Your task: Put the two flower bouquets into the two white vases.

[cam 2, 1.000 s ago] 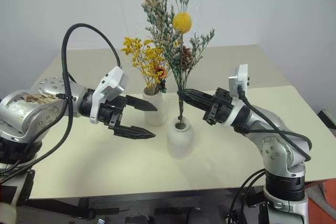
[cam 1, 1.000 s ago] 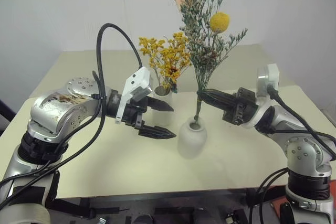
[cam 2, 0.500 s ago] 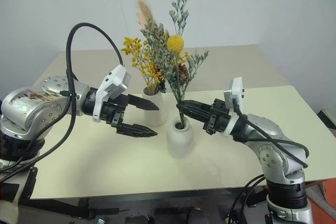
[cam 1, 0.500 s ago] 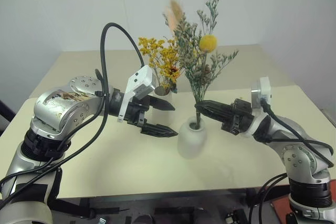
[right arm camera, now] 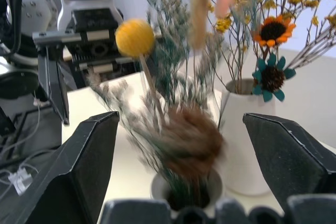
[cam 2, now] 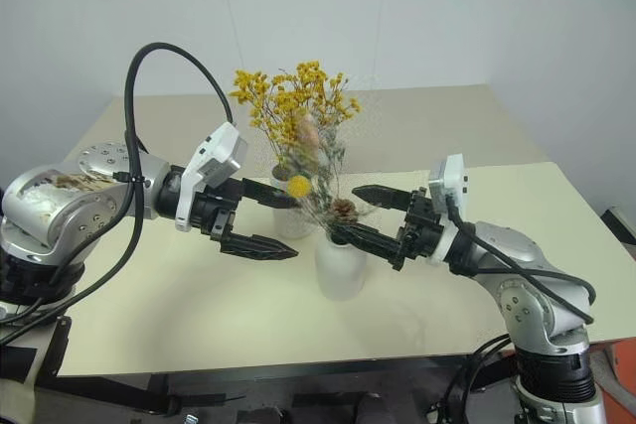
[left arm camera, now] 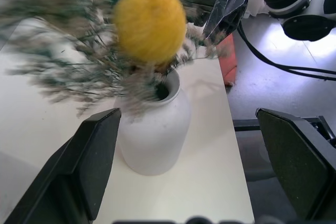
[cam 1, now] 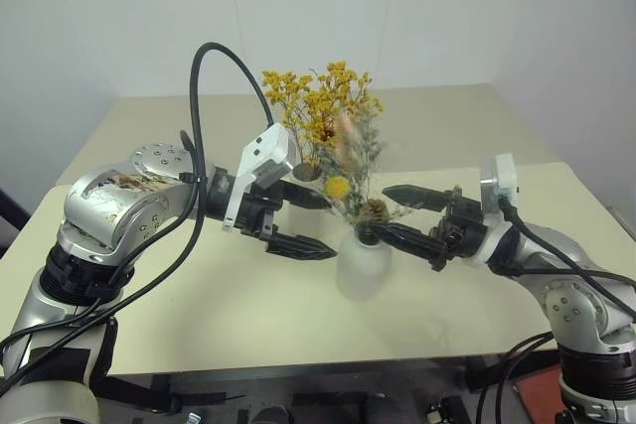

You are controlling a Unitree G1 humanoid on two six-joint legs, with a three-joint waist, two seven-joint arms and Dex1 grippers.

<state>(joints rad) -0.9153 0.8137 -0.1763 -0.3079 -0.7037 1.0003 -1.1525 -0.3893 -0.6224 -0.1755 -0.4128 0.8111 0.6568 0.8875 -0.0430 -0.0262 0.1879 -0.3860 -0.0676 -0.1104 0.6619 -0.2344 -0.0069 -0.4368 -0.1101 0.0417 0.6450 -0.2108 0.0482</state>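
While both arms reach inward, left pincer (cam 1: 298, 219) and right pincer (cam 1: 397, 213) gape beside the bell vase (cam 1: 363, 263).

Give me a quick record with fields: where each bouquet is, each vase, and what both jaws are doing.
yellow-orange spray: standing in the tall vase
green sprig: dropped into the short vase
left gripper: jaws open, beside the short vase, holding nothing
right gripper: jaws open, holding nothing
table: both vases upright on it
task: both bouquets in vases
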